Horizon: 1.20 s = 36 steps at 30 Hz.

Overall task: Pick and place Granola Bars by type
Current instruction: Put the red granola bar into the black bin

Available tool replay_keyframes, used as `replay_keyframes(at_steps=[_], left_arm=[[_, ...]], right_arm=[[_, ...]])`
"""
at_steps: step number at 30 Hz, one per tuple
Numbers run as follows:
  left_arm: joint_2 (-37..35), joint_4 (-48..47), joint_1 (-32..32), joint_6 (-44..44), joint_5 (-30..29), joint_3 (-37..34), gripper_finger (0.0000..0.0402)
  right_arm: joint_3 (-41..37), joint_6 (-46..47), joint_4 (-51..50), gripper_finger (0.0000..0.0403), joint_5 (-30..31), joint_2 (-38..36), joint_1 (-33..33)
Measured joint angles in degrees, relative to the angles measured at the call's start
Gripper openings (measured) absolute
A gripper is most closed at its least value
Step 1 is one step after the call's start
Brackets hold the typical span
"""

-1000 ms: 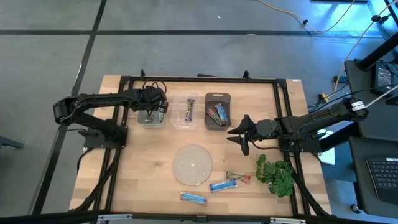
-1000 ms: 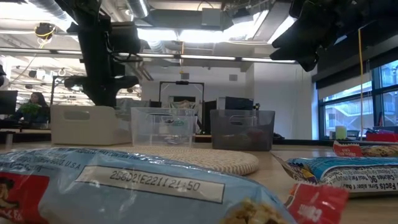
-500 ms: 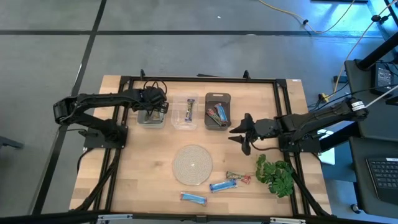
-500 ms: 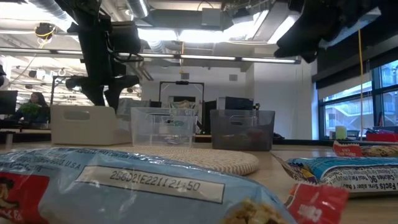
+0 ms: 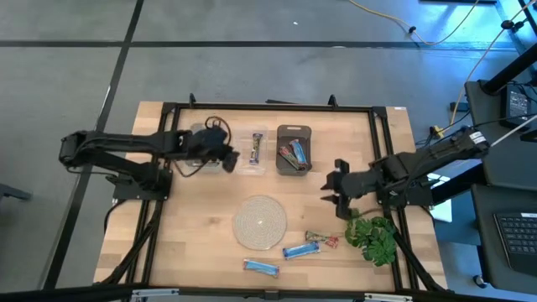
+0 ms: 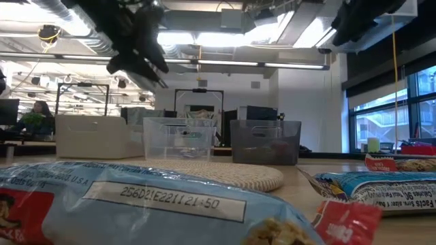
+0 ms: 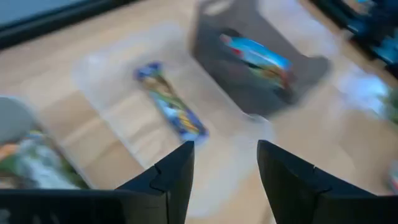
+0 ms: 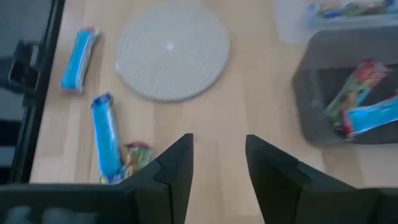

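Observation:
Three granola bars lie flat on the table near its front edge: a blue one [image 5: 260,267], another blue one [image 5: 299,250] and a green-red one [image 5: 323,240]. More bars lie in three bins at the back: a white bin [image 5: 201,161], a clear bin [image 5: 248,154] holding a gold-blue bar [image 7: 171,109], and a dark bin [image 5: 294,151] holding blue and green-red bars [image 8: 360,102]. My left gripper [image 5: 227,158] hovers open between the white and clear bins, holding nothing. My right gripper [image 5: 340,188] hangs open and bare, right of the dark bin.
A round pale woven mat [image 5: 259,222] lies in the middle of the table. A leafy green plant [image 5: 373,237] sits at the near right, just below my right gripper. A dark frame [image 5: 268,107] runs around the work area.
My left gripper has risen out of the white bin and swung toward the table's right, over to the clear bin, and its fingers have spread apart. My right gripper has gone up and drawn back a little toward the right and near edges.

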Motion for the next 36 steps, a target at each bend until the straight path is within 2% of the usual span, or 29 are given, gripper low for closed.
replay_keyframes(at_steps=[6, 12, 16, 22, 25, 32, 36], left_arm=[[0.0, 0.0, -8.9, -6.0, -0.3, 0.0, 0.0169], [2.5, -0.1, -15.2, -10.1, -6.3, 0.0, 0.0170], [4.3, 0.2, -17.3, -10.1, -8.8, 0.0, 0.0169], [6.9, -0.1, -18.7, -10.1, -9.6, 0.0, 0.0170], [8.2, 0.0, -18.9, -10.1, -9.6, 0.0, 0.0169], [11.0, 0.8, -18.9, -8.9, -9.5, 0.0, 0.0170], [12.1, 1.3, -18.9, -8.5, -9.4, 0.0, 0.0168]], right_arm=[[0.0, -0.1, -0.9, 0.0149, 0.0, 7.0, 4.9], [0.0, 3.1, 0.9, 0.0149, -1.0, 14.7, 9.1], [0.0, 9.0, 2.5, 0.0149, -4.9, 18.5, 10.9], [0.0, 17.0, 5.5, 0.0154, -4.6, 23.0, 12.6], [0.0, 18.2, 7.1, 0.0174, -4.6, 24.8, 13.1], [0.0, 19.5, 8.0, 0.0248, -3.8, 28.7, 15.0], [0.0, 19.9, 9.3, 0.0271, -3.9, 31.2, 16.5]])
